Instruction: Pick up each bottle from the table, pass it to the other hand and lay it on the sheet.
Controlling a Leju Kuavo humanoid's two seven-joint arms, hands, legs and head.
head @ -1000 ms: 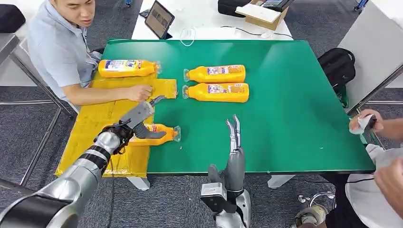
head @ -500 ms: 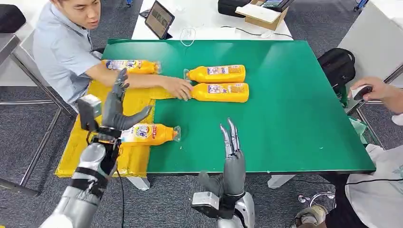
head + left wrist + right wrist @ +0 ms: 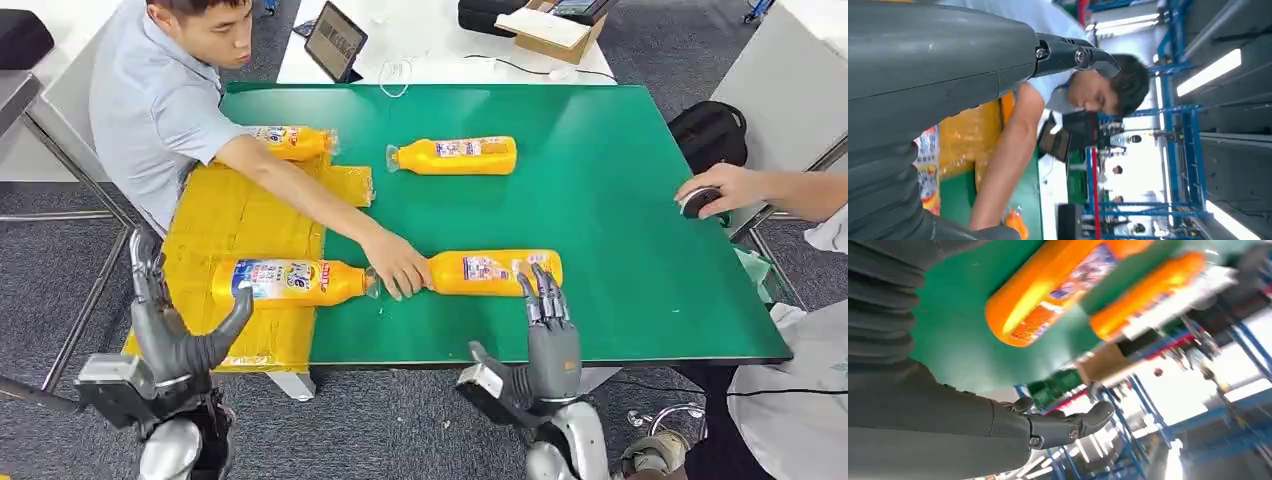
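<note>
An orange bottle (image 3: pixel 290 281) lies half on the yellow sheet (image 3: pixel 225 230), its cap end on the green table (image 3: pixel 620 200). A person's hand (image 3: pixel 398 266) holds the neck of another orange bottle (image 3: pixel 495 272) lying near the table's front edge; this bottle (image 3: pixel 1048 287) fills part of the right wrist view. A third bottle (image 3: pixel 455 155) lies at the table's middle back, a fourth (image 3: pixel 292 142) at the sheet's far end. My left hand (image 3: pixel 175 335) is open, off the table's front left corner. My right hand (image 3: pixel 545 335) is open at the front edge, fingertips over the near bottle's right end.
A person in a grey shirt (image 3: pixel 160 110) leans in from the left with an arm stretched across the sheet. Another person's hand (image 3: pixel 725 190) rests at the table's right edge. A tablet (image 3: pixel 335 40) and a cardboard box (image 3: pixel 555 30) sit on the white table behind.
The person has slid one bottle from the table's middle to the front edge by my right hand. My left hand has drawn back from the bottle on the sheet.
</note>
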